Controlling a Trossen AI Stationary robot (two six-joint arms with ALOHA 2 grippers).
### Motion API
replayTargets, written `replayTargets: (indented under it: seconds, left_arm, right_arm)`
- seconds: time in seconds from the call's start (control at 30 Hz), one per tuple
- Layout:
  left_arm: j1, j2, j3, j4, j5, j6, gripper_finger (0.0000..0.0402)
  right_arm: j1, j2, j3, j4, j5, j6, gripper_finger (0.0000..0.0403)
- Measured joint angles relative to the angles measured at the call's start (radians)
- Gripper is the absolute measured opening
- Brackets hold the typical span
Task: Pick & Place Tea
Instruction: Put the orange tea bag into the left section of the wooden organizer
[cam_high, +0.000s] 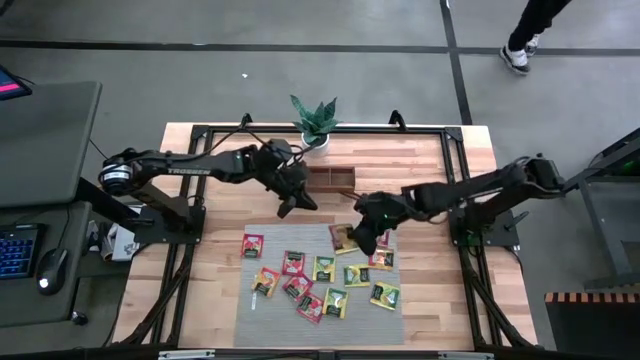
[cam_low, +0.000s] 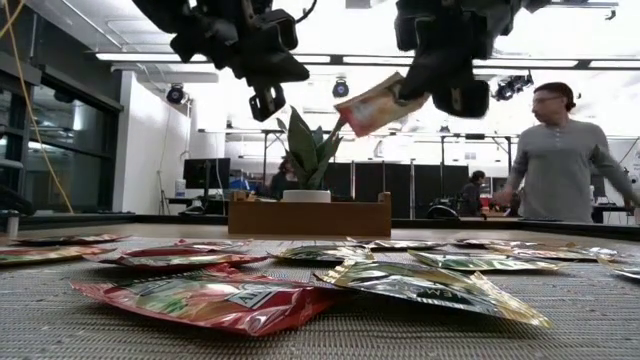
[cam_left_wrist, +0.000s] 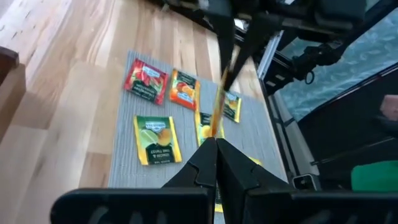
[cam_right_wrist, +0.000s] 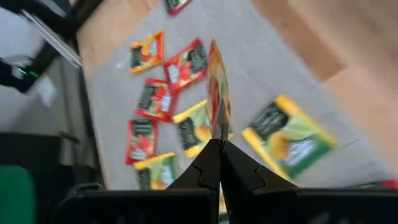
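Several red, yellow and green tea sachets (cam_high: 320, 275) lie flat on the grey ribbed mat (cam_high: 250, 320). My right gripper (cam_right_wrist: 216, 142) hovers over the mat's far right part, shut on a red-and-yellow sachet (cam_low: 378, 107). My left gripper (cam_left_wrist: 216, 142) hangs over bare wood between the mat and the wooden tray (cam_high: 330, 180). It is shut and empty. Both grippers are high above the table in the low view. My left gripper holds nothing between its two fingers. The fingers slant down toward the mat. My right gripper pinches one end of the red-and-yellow sachet (cam_right_wrist: 217, 127) between its two fingers, which slant downward. The sachet juts out beyond the fingertips, tilted, its free end (cam_low: 345, 118) lower. It hangs lifted well clear of the mat.
The brown tray (cam_low: 308, 215) stands at the table's far middle with a potted plant (cam_high: 315, 120) behind it. Black frame rails run along the table's edges. A person (cam_low: 565, 160) stands beyond the far right. A desk with a keyboard (cam_high: 18, 250) is at the left.
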Motion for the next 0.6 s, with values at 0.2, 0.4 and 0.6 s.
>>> replayTargets:
  seconds: [0.2, 0.4, 0.6]
  left_arm:
    - [-0.002, -0.002, 0.000, 0.016, 0.015, 0.008, 0.0004]
    - [-0.002, -0.002, 0.024, 0.023, 0.023, 0.015, 0.0062]
    - [-0.002, -0.002, 0.126, 0.023, 0.078, 0.048, 0.0151]
  right_arm:
    - [-0.067, 0.045, 0.241, -0.297, -0.019, -0.253, 0.0000]
    - [-0.118, 0.150, 0.489, -0.587, -0.021, -0.429, 0.0000]
    - [-0.138, 0.312, 0.721, -0.825, -0.024, -0.575, 0.0000]
